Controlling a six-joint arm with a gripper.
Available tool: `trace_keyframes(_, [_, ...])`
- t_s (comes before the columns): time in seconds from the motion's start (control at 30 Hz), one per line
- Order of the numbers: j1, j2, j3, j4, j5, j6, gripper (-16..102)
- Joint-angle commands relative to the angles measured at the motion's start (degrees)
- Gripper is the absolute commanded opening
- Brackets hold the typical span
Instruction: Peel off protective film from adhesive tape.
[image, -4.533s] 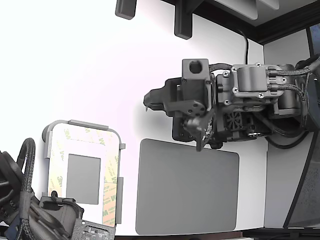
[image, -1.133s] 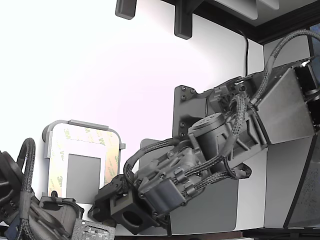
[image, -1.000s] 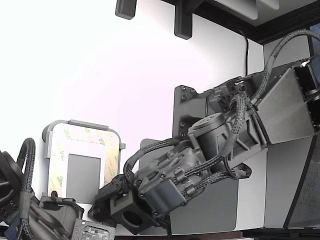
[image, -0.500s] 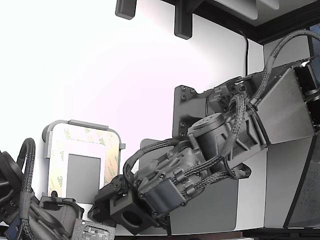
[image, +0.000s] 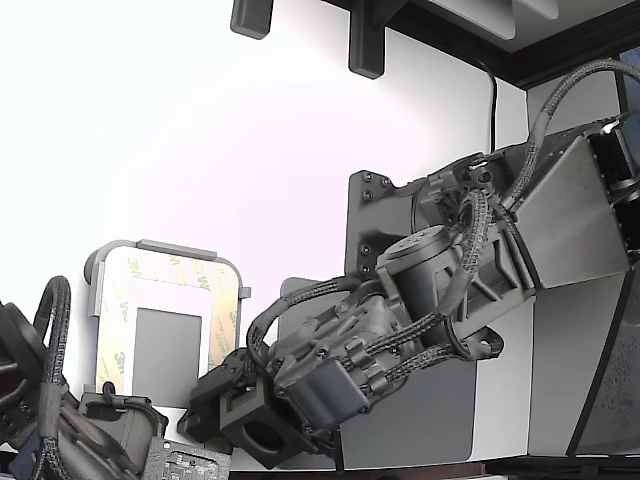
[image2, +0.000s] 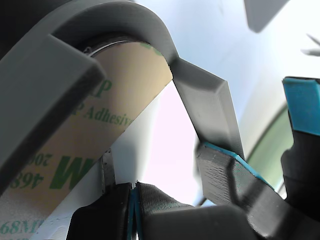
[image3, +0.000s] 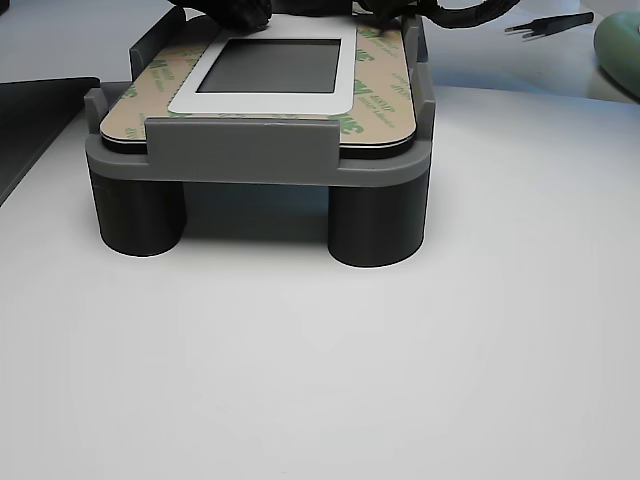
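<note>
We have the claw (image: 215, 395) low at the lower centre of the exterior view, at the corner of the grey fixture frame (image: 165, 250) on the white counter (image: 200, 150). The protective film (image2: 75, 145) lies flat on the adhesive tape (image3: 385, 100) round the white plate (image3: 275, 102), unpeeled. In the wrist view the blue-edged pads (image2: 225, 170) are pressed together, clenched on nothing. We should catch only the liner's corner edge, then draw back low along the strip.

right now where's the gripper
In the exterior view's lower left, the gripper is at the near right corner of the grey fixture frame, beside the dark mat.
</note>
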Motion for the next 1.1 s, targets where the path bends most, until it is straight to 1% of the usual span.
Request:
trace_keyframes(0.0, [-0.35,1.14,-1.58,0.00,-0.09,0.09,-11])
trace_keyframes(0.67, [0.09,0.18,-3.96,1.67,0.26,0.26,-11])
trace_keyframes(1.07, [0.00,-0.09,-2.81,-0.18,-0.09,0.53,-11])
